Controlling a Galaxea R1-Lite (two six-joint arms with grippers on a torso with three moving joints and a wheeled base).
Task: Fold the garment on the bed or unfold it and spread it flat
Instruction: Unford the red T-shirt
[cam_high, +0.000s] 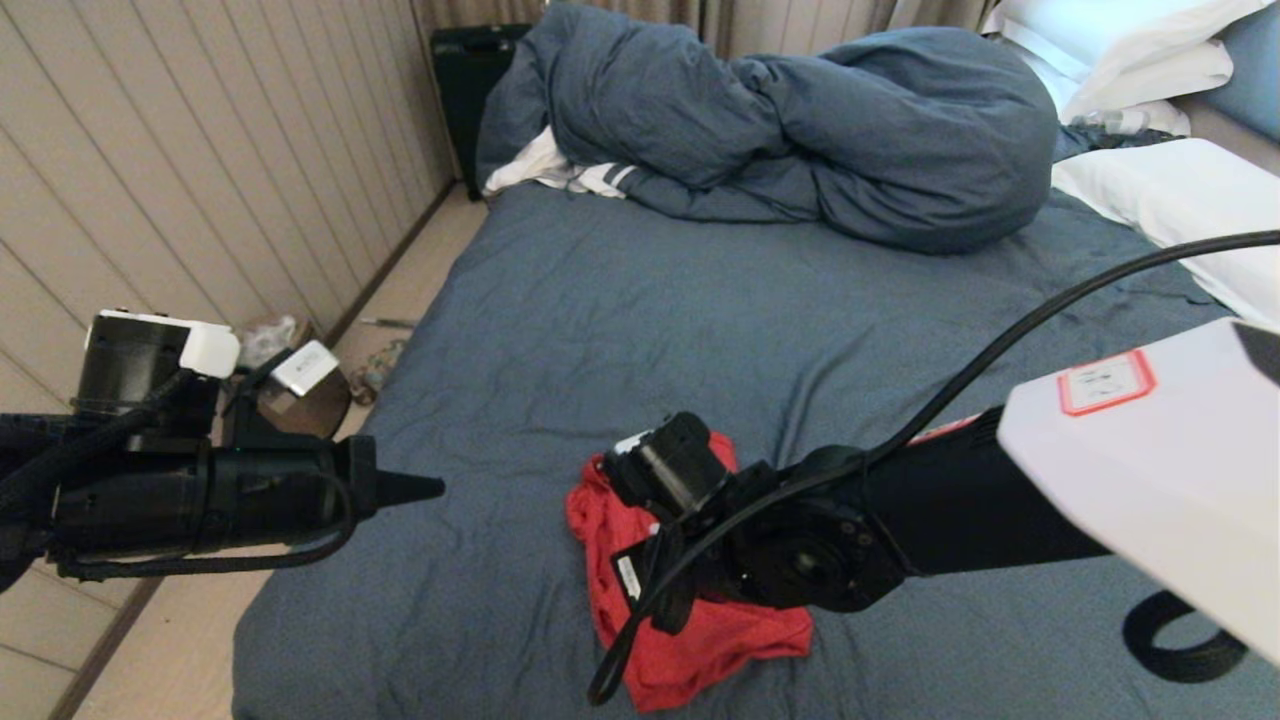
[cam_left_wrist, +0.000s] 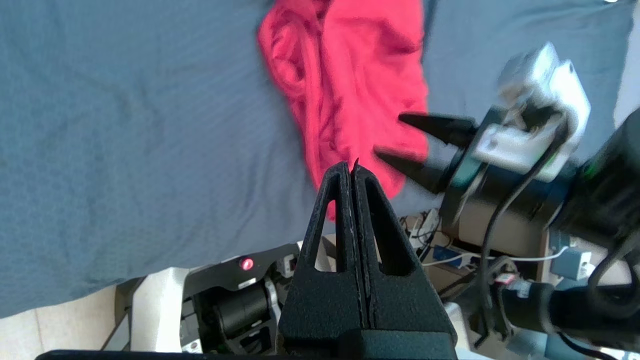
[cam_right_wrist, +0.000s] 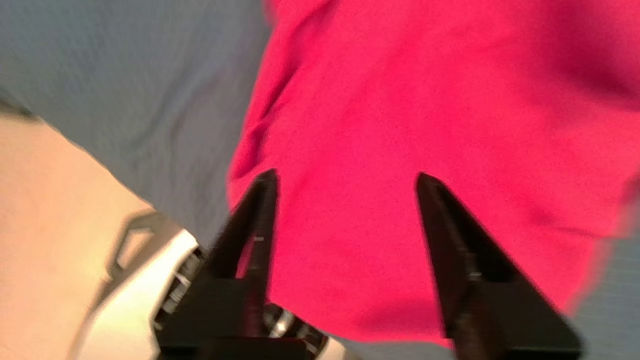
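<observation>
The red T-shirt (cam_high: 700, 640) lies crumpled near the bed's (cam_high: 600, 320) front edge, no writing showing. My right gripper (cam_right_wrist: 345, 180) spreads above it; my left gripper (cam_left_wrist: 352, 167) is pinched together, empty.

We are looking at matte black arms: the left gripper (cam_high: 430, 488) ending in tapered black fingers (cam_left_wrist: 350, 220), a white camera block (cam_high: 208, 348) on its wrist, and the right arm (cam_high: 900, 520) trailing a black cable (cam_high: 1000, 350) from a white shell bearing a red-bordered label (cam_high: 1106, 381).
</observation>
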